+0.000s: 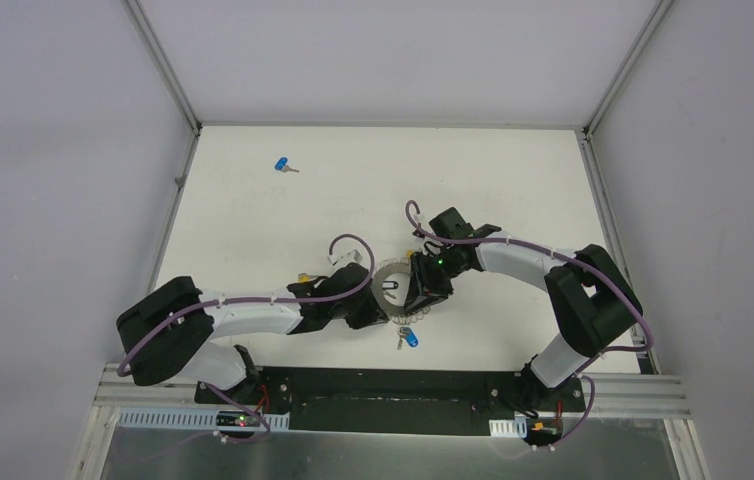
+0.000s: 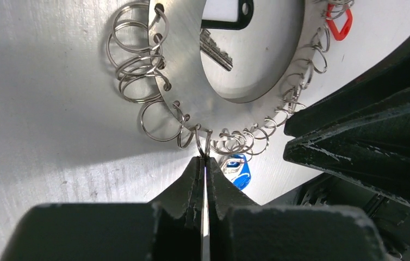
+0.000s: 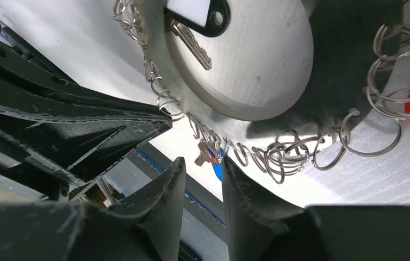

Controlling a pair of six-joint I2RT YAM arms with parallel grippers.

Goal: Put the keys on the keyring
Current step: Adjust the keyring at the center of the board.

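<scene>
Pinching a small split ring (image 2: 203, 142) on the rim of the keyring (image 2: 184, 87), your left gripper (image 2: 205, 162) has its jaws pressed tight together. Your right gripper (image 3: 203, 168) sits at the same rim, a narrow gap between its fingers and nothing clearly caught in it. A blue-headed key (image 2: 239, 169) hangs from the rim beside the fingertips. Out on the table (image 1: 513, 180), a loose blue key (image 1: 284, 165) lies well apart from the ring, and a yellow key (image 1: 303, 280) sits beside your left arm.
</scene>
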